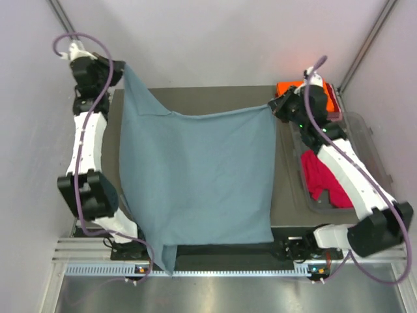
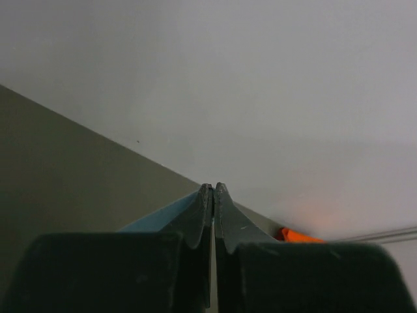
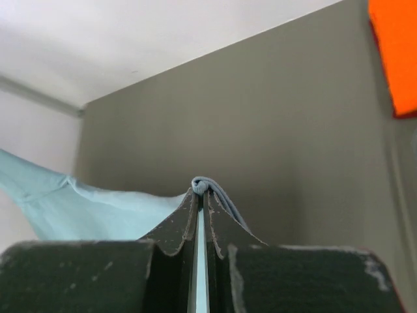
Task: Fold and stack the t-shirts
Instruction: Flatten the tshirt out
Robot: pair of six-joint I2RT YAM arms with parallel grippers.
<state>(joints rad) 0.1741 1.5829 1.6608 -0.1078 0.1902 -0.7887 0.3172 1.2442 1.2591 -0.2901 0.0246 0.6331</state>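
The grey-blue t-shirt (image 1: pixel 199 176) hangs stretched between both arms over the table, its lower edge draping past the near table edge. My left gripper (image 1: pixel 122 68) is shut on its far-left corner, held high; blue cloth (image 2: pixel 166 215) shows beside the pinched jaws. My right gripper (image 1: pixel 273 107) is shut on the far-right corner, a rolled hem (image 3: pixel 207 184) bulging above the tips. The orange t-shirt (image 1: pixel 290 87) lies at the far right, and the red t-shirt (image 1: pixel 320 179) sits in the tub, partly hidden by the right arm.
A clear plastic tub (image 1: pixel 365 140) stands along the table's right side. The grey table (image 1: pixel 215 98) shows beyond the hanging shirt. White walls close in at the back and both sides.
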